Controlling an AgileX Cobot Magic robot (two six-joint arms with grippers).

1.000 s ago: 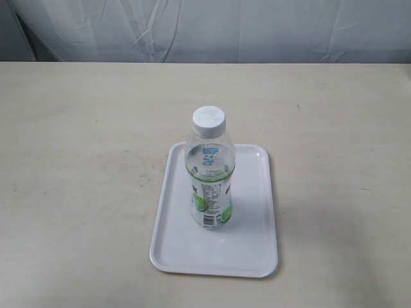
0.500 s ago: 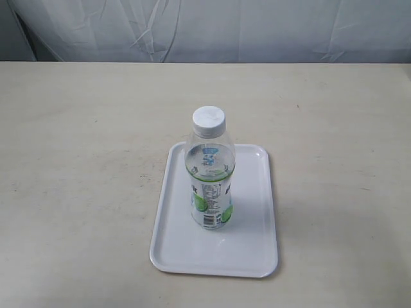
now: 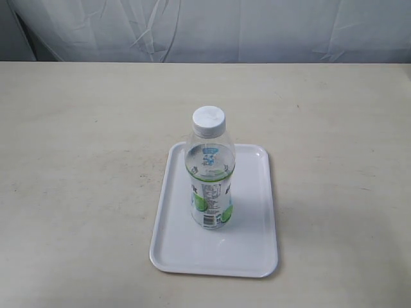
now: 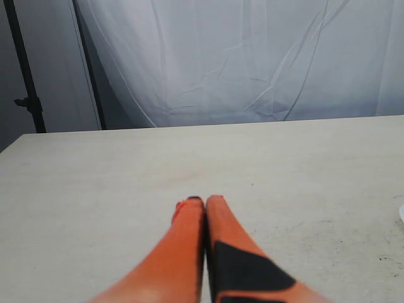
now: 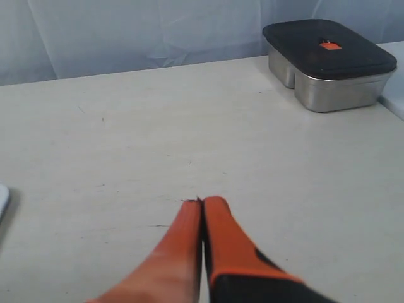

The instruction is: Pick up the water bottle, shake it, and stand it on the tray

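The water bottle (image 3: 210,173), clear with a white cap and a lime label, stands upright on the white tray (image 3: 250,250) in the middle of the exterior view. Neither arm shows in that view. In the left wrist view my left gripper (image 4: 203,200) is shut, its orange fingers pressed together over bare table, with nothing between them. My right gripper (image 5: 201,201) is likewise shut and empty above the table. A sliver of the tray's rim (image 5: 2,201) shows at the edge of the right wrist view. The bottle is out of both wrist views.
A steel lunch box with a dark lid (image 5: 328,63) sits at the far end of the table in the right wrist view. A white cloth backdrop (image 3: 212,29) hangs behind the table. A dark stand pole (image 4: 25,69) rises beside the backdrop.
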